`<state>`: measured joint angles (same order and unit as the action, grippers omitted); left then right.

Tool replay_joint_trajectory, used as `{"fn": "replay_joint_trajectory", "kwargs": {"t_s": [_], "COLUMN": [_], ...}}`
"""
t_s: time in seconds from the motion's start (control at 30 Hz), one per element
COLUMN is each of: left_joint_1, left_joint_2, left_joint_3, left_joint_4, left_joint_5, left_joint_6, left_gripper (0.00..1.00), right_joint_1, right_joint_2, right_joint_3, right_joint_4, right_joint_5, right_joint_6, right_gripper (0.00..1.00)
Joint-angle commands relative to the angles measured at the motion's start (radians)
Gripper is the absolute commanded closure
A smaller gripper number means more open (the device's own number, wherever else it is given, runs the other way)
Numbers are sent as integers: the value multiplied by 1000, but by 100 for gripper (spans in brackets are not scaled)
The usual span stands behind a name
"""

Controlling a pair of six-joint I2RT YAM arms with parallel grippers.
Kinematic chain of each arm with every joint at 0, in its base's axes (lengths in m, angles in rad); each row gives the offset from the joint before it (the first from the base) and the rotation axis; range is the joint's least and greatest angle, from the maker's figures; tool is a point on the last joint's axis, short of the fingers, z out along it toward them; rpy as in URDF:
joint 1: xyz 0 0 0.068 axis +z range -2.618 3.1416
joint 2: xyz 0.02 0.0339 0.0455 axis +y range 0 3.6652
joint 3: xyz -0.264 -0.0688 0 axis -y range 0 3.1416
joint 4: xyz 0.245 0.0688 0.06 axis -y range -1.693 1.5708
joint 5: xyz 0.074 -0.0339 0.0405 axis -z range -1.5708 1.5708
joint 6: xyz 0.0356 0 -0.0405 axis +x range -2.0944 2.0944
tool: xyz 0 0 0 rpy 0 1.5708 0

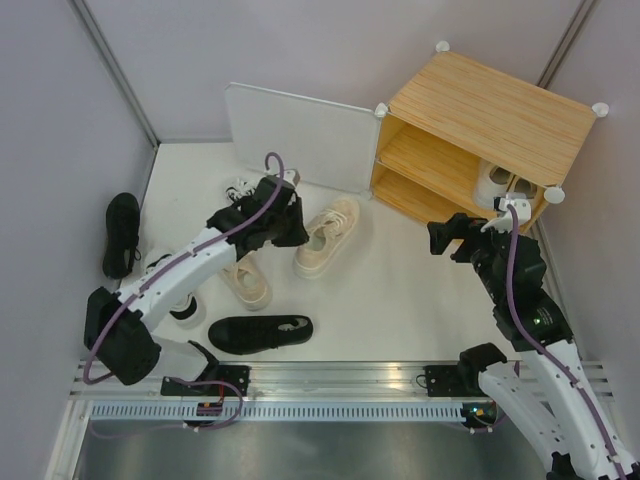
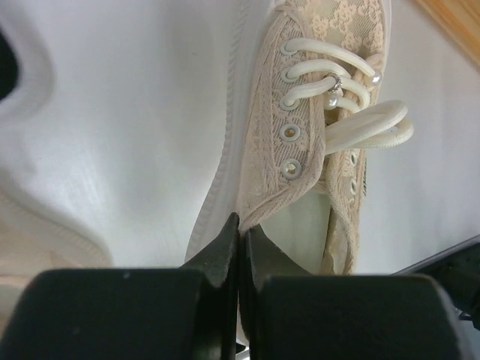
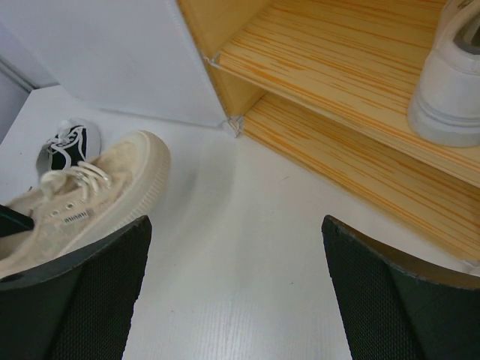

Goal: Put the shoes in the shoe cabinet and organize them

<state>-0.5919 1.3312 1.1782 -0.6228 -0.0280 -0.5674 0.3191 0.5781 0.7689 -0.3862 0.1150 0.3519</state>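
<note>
Pale grey wall panels (image 1: 300, 45) w/ metal corner posts (image 1: 115, 70), white tabletop (image 1: 400, 290), alu rail (image 1: 340, 375) at near edge.

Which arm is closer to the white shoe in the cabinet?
Right: the right fingers hover open in front of the cabinet, near the white shoe; the left fingers pinch a cream shoe farther away.

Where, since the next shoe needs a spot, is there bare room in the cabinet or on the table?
Bare: both shelves left of the white sneaker, and the table between the cream shoe and the cabinet. Crowded: the left side, where the other shoes cluster around the left arm.
</note>
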Motion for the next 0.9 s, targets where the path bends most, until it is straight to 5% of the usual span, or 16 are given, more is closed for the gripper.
{"fn": "replay_joint_trajectory", "kwargs": {"t_s": [0.0, 0.4, 0.67, 0.87], "left_joint_1": [-100, -269, -287, -286], "left_joint_2": [92, 471, 456, 304], "left_joint_3": [75, 149, 75, 73], "left_joint_4": [193, 471, 506, 407], "left_joint_5": [3, 33, 33, -56], "left_joint_6": [-69, -158, -189, -134], "left_gripper": [98, 96, 29, 0], "right_joint_1": [5, 5, 5, 5], "right_joint_2": [-11, -11, 28, 86], "right_joint_3": [43, 46, 40, 32], "right_joint_4": [-43, -114, -161, -187], "right_joint_5": [64, 87, 55, 17], "right_joint_6": [16, 19, 4, 4], "right_gripper": [2, 2, 2, 3]}}
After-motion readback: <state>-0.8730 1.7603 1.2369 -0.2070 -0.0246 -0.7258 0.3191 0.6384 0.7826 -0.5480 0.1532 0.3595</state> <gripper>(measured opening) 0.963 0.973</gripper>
